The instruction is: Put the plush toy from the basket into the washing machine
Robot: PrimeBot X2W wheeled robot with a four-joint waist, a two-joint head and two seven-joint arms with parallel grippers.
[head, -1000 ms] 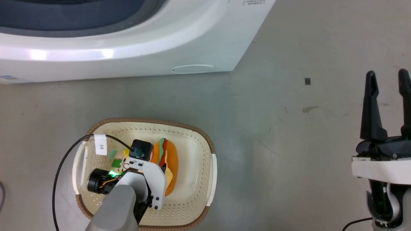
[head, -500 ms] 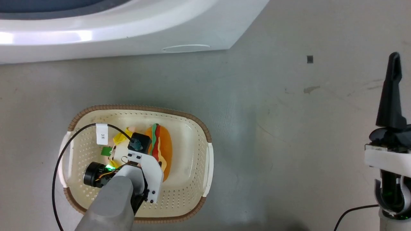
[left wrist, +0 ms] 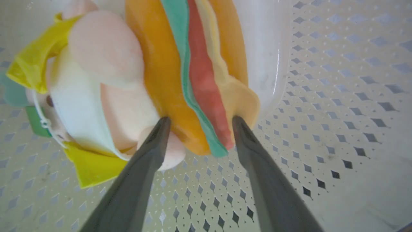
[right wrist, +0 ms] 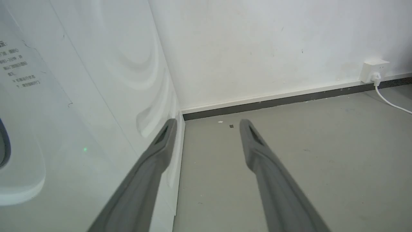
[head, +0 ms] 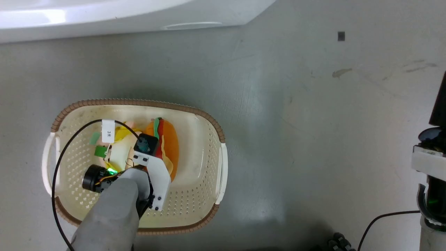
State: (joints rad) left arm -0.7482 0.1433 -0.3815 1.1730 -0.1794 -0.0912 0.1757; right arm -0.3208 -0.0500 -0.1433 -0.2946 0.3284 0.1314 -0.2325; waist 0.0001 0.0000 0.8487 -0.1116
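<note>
The plush toy (left wrist: pixel 167 64) lies on edge near the middle of the basket (head: pixel 213 122), which stands on the floor (head: pixel 296 104) before the washing machine (head: pixel 104 17). The left gripper (left wrist: pixel 200 120) reaches down, jaws wide apart astride the burger's layered rim, not yet clamping, probably so a squeeze takes its full thickness. The right gripper (right wrist: pixel 207 122) hangs spread and empty beside the machine, clear of the work.

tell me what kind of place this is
Likely a laundry or utility corner, perhaps a test room: a white washing machine stands on a bare grey floor, a cream basket sits in front of it, and a plain white wall carries a wall socket with a cable plugged in.
</note>
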